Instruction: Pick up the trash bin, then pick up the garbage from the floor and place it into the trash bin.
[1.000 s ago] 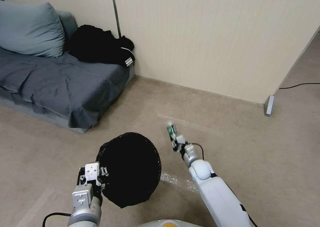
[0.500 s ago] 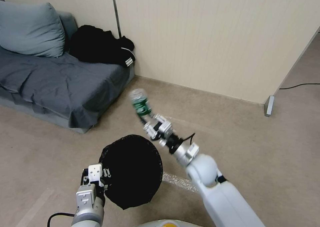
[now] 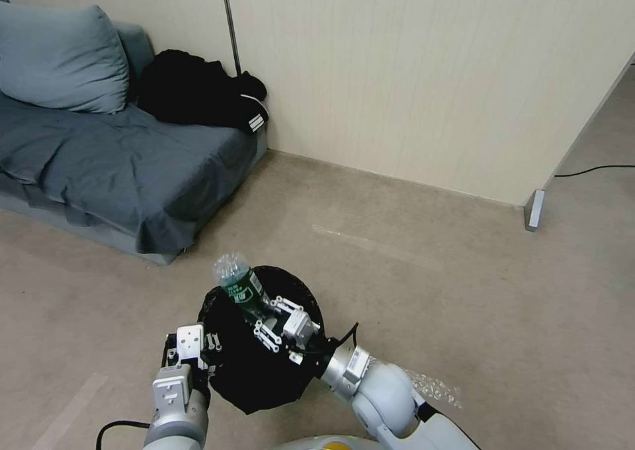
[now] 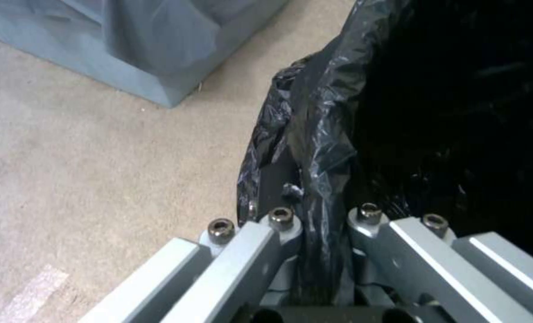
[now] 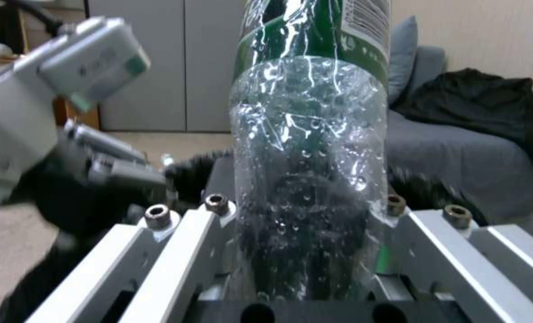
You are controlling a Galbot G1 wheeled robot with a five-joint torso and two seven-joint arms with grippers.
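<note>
On the far left of my head view sits the grey sofa with a blue-grey cushion against its back and a black garment heaped at its end by the wall. The carpeted floor runs out in front of it.

Next comes my left gripper, low in the view, clenched on the rim of the trash bin. In the left wrist view I see its jaws pinched tight on the crinkled black liner, a fold of the plastic squeezed between them, with the dark inside of the bin opening just beyond and the sofa's corner well apart on the carpet. The bin is held off the floor, tilted, its mouth facing up towards my head camera.

Just right of that is my right gripper, reaching over the bin's mouth and grasping the bottle. The bottle is clear with a green label, tilted, its crumpled far end poking out past the bin's rim towards the sofa. In the right wrist view the bottle stands clamped between the jaws, beaded with droplets inside, and the left gripper shows off to one side.

Farther right, a black cable lies on the floor by the wall's end.
</note>
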